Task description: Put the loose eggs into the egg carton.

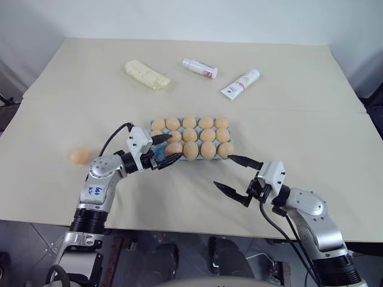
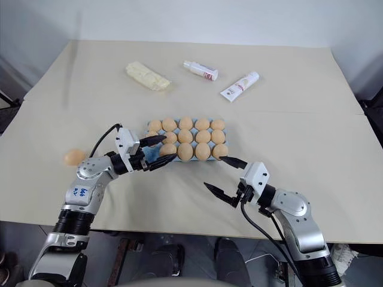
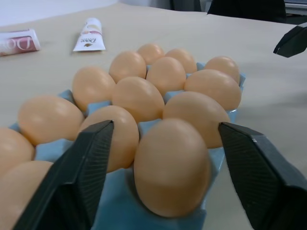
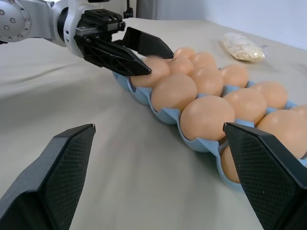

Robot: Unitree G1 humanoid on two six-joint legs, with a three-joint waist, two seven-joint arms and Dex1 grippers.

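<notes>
Egg carton (image 1: 190, 139) sits mid-tabletop, nearly full; judged one cup short of done. One loose egg (image 1: 79, 156) lies apart near the tabletop's left edge, yet to be fetched. Left gripper (image 1: 163, 150) at the carton's near-left corner, jaws spread either side of a seated egg (image 3: 171, 167), not pinching it. Right gripper (image 1: 238, 174) hovers wide and empty off the carton's near-right corner. The left gripper hides that corner, but the left wrist view shows an empty cup there.

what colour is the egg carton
Light blue egg carton, clearest in the left wrist view.
</notes>
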